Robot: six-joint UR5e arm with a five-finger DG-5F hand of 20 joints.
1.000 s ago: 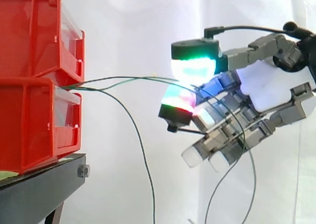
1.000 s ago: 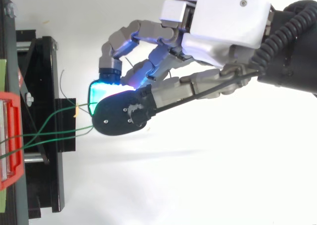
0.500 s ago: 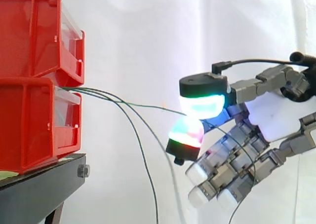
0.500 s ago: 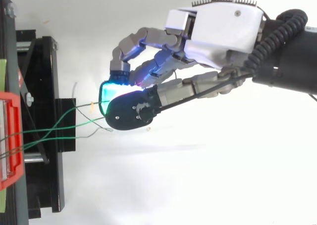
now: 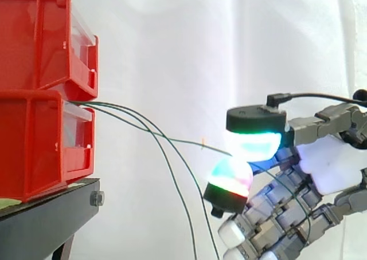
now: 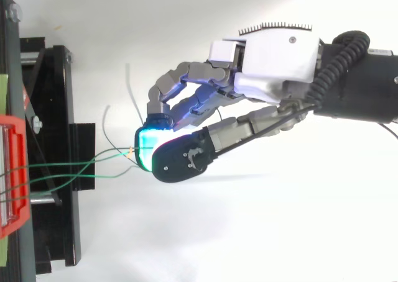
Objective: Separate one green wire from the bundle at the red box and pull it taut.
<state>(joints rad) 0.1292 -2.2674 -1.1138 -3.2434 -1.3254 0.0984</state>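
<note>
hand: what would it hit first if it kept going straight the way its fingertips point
Besides the green wire the hand pinches, probably the slack wires hanging ahead, then the front of the lower red bin; depth is unclear.

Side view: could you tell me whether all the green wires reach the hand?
No: one wire runs from the red bins to the hand's pinching pads, while the other wires droop away below it.

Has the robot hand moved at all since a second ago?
Yes. In the side view the hand has drawn rightward and downward, away from the red bins, pinching one green wire that runs back to them.
</note>
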